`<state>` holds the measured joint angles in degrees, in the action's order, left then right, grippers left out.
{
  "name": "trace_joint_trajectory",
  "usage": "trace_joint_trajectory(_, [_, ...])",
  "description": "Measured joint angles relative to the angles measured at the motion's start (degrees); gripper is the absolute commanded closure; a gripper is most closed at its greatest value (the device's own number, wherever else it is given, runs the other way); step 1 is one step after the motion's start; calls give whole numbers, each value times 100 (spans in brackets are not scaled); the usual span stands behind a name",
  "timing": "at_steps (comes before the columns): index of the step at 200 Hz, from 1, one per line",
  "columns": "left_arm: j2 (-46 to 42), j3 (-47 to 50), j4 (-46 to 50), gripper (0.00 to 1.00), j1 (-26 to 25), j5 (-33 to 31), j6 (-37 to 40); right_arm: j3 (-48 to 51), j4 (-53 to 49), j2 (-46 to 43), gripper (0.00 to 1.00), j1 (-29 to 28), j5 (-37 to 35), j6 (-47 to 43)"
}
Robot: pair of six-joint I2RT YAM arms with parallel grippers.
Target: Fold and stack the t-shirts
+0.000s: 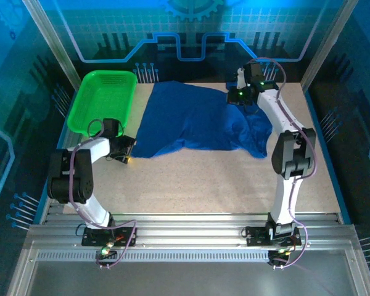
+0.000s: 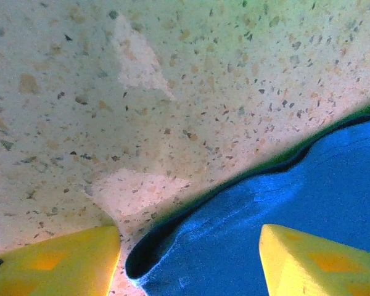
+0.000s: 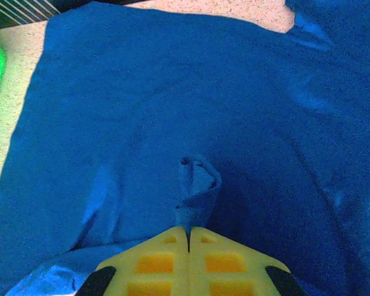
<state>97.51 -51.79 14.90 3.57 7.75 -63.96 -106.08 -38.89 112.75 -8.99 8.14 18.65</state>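
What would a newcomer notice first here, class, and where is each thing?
The blue t-shirt sprawls across the middle of the table. A bright green basket sits at the far left. The right end effector pinches a fold of cloth; the left end effector is open over the shirt's near-left edge.

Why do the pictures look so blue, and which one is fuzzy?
Top view: blue wall light tints everything, glare along the table's near edge. Left wrist: the yellow fingers are blurry up close, the speckles sharp. Right wrist: the t-shirt looks soft, with dark shadow beside its pinched fold.
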Motion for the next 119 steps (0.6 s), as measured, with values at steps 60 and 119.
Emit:
trace_joint_trajectory(60, [260,-350,575,55,-9,0,334,745,37,-868,100,0,42,-4])
trace_joint_trajectory(119, [623,-859,1425,84,2,-11,955,1202,31,-1252,100,0,44,0])
